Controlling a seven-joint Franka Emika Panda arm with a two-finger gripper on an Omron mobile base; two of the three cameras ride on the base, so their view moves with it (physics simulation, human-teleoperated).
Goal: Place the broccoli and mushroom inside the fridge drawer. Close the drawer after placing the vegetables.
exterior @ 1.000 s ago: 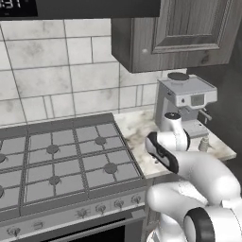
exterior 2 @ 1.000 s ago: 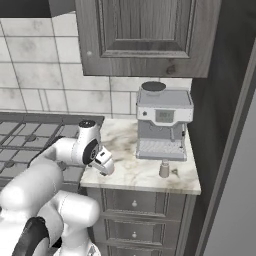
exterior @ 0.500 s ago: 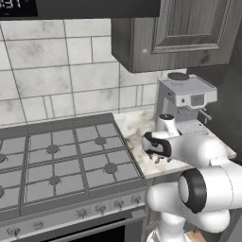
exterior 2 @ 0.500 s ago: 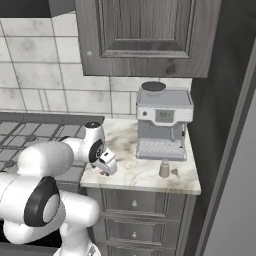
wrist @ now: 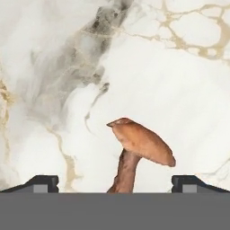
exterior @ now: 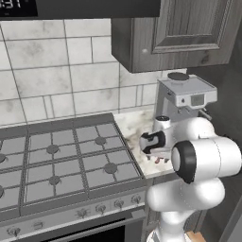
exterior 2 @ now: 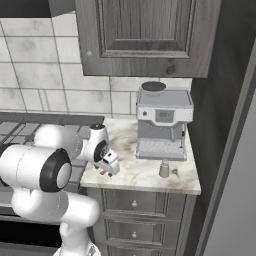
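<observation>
The gripper (wrist: 115, 184), jaws spread wide, hangs right over the mushroom (wrist: 137, 150), which stands between its tips with stem pointing toward the hand.

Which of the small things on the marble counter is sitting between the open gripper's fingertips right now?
The reddish-brown mushroom, framed by the gripper; the grey shaker stands apart by the coffee machine.

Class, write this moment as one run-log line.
stage: reaching | pincer: open, astride mushroom | mushroom: on counter, not gripped
</observation>
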